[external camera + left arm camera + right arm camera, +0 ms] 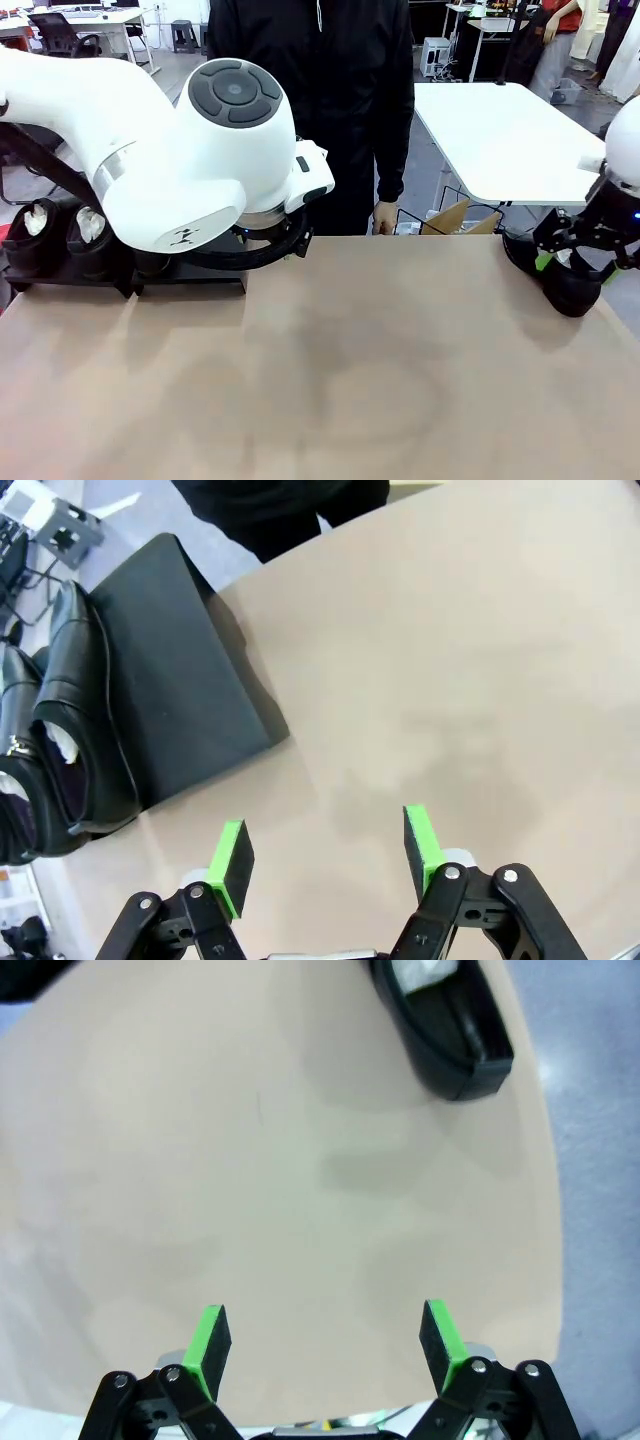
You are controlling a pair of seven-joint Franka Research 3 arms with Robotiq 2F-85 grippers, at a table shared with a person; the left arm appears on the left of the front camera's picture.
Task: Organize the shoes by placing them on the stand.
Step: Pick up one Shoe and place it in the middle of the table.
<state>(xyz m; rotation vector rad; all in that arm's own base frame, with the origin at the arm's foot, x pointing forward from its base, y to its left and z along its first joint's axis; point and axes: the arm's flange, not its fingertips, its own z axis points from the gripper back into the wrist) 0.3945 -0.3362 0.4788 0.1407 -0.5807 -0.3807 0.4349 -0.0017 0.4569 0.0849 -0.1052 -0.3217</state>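
With three shoes (60,720) on the stand (180,670), our right gripper (325,1345), jaws apart and empty, must next reach the shoe (450,1020) ahead.

The bench (330,370) lies bare across its middle. Three shoes (60,720) fill one end of the stand (175,670); its other end lies free. A shoe (450,1020) blocks the bench's right edge.

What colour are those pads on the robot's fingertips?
Bright green, on black fingers; the left wrist view shows the pads best.
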